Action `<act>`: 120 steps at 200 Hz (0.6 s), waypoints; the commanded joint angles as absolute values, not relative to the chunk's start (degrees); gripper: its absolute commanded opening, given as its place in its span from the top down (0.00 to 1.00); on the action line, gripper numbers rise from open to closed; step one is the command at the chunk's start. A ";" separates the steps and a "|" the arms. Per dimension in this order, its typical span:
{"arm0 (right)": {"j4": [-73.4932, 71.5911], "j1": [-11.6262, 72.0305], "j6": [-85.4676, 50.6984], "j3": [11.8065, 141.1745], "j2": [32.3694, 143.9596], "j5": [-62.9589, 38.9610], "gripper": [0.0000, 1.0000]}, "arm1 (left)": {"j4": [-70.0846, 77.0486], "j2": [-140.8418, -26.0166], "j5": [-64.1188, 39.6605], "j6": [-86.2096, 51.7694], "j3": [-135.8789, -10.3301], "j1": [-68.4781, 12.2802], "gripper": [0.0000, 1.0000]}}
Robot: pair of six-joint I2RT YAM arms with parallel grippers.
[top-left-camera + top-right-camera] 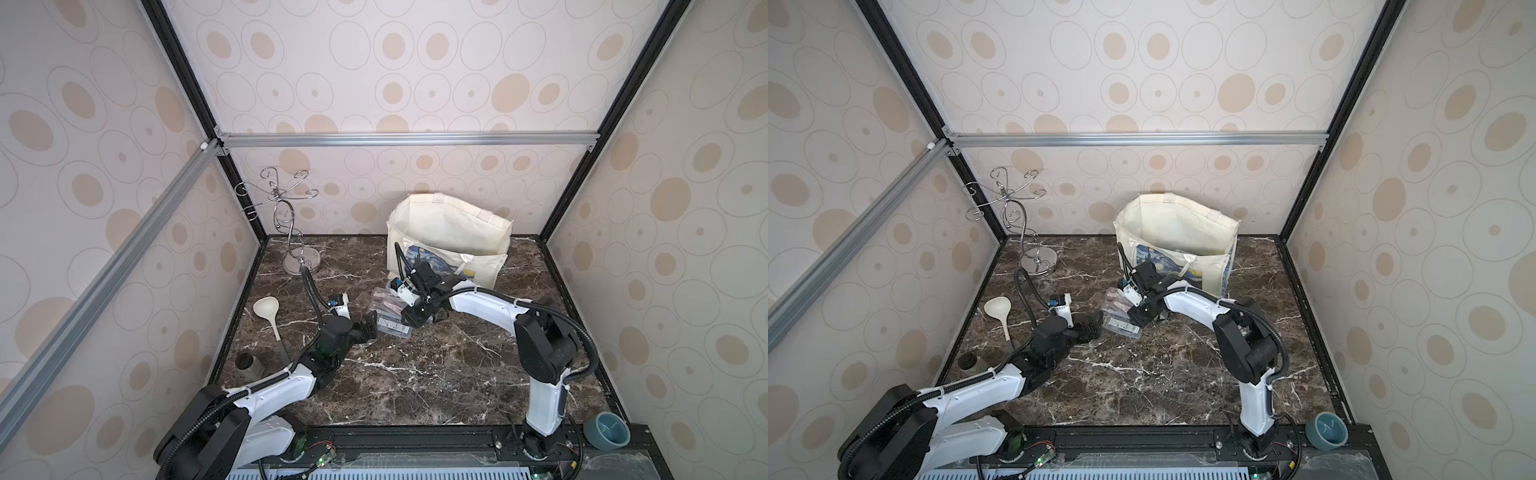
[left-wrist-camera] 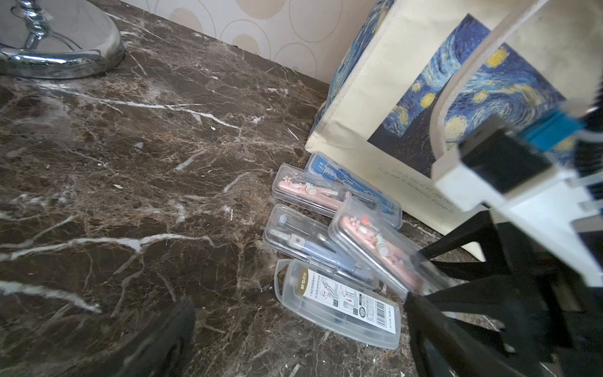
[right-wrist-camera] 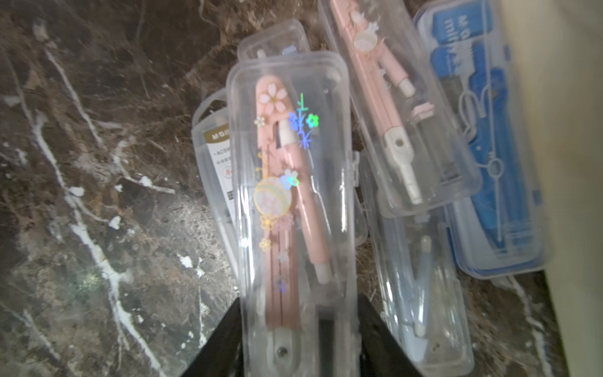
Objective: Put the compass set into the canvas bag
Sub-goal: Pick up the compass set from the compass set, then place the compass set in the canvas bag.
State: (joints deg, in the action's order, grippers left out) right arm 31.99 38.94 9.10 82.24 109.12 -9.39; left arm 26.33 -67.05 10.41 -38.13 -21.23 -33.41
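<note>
Several clear-cased compass sets (image 1: 390, 316) lie in a heap on the marble table, just in front of the canvas bag (image 1: 449, 232) (image 1: 1177, 232), which stands open at the back with its blue print (image 2: 470, 98) facing forward. My right gripper (image 3: 298, 342) (image 1: 417, 316) is shut on the end of one set, a clear case holding a pink compass (image 3: 293, 196) (image 2: 375, 248), which lies slanted over the others. My left gripper (image 2: 300, 352) (image 1: 368, 328) stands open and holds nothing, just short of a labelled case (image 2: 339, 303).
A silver hook stand (image 1: 291, 232) rises at the back left. A white ladle (image 1: 270, 316) and a dark jar (image 1: 248, 365) sit along the left wall. A teal bowl (image 1: 607, 430) rests on the front rail at the right. Patterned walls close three sides.
</note>
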 commanded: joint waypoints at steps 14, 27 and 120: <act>36.42 39.39 9.18 88.13 104.28 -11.08 0.70 | 27.69 -65.13 11.84 -38.50 -21.10 -32.47 0.00; 38.29 39.44 8.59 91.17 103.46 -10.81 0.70 | 27.75 -64.96 11.87 -38.47 -20.84 -32.39 0.00; 50.41 37.58 9.49 121.03 107.23 -1.83 0.71 | 28.05 -63.66 10.38 -39.31 -19.56 -32.28 0.00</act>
